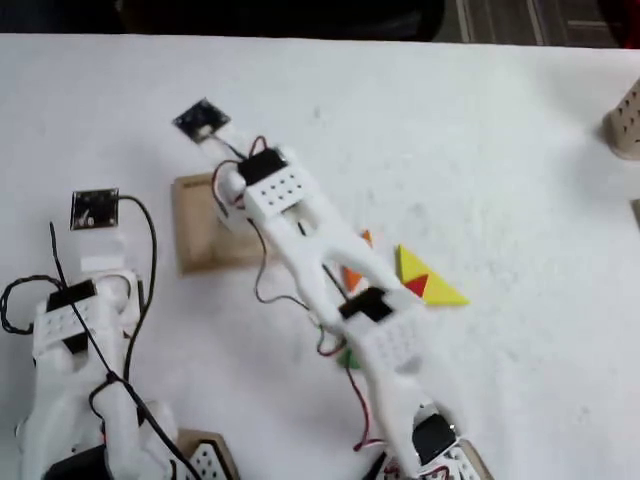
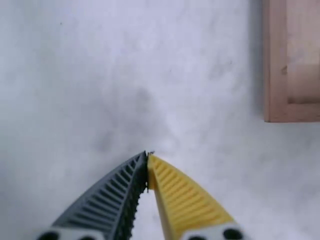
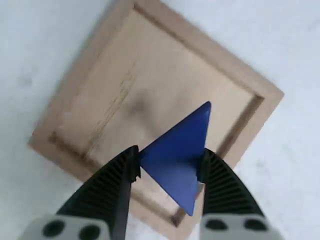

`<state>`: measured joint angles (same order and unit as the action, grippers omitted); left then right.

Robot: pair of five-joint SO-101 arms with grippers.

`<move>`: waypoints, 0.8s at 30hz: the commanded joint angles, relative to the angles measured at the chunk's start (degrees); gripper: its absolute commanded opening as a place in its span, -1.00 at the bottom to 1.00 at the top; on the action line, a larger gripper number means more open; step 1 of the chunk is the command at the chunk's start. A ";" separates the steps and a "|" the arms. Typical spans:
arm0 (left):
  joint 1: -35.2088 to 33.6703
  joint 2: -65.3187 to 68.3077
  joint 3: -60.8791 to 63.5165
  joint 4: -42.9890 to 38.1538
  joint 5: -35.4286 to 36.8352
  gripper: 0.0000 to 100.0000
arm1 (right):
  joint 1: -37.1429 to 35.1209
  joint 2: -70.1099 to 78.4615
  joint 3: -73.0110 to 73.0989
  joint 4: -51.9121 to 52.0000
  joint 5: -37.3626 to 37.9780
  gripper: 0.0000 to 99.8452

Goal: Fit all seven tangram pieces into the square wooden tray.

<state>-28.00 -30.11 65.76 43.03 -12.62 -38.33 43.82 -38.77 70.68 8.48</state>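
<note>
1. The right hand is clamped on the blue triangular tangram piece, pinched by its flanks over the square wooden tray.
2. The left hand has its grey and yellow tips pressed together on nothing, over the white desk.
3. From above, loose pieces lie at 3 o'clock from the tray: a yellow triangular piece, a red piece touching it and an orange piece beside the arm.
4. A green piece peeks out at 7 o'clock of those.
</note>
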 commanded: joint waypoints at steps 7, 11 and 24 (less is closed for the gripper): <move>-0.31 -1.54 -0.09 -1.67 -0.44 -0.96 | -0.66 15.08 -30.24 10.07 -7.30 -0.59; -0.31 -1.54 -0.09 -1.67 -0.44 -0.96 | -0.22 17.89 -39.30 15.78 -7.30 -0.55; -0.31 -1.54 -0.09 -1.67 -0.44 -0.96 | 5.32 19.47 -50.20 27.82 -7.82 -0.93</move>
<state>-28.00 -30.11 65.76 43.03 -12.62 -34.99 63.78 -88.97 97.93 1.36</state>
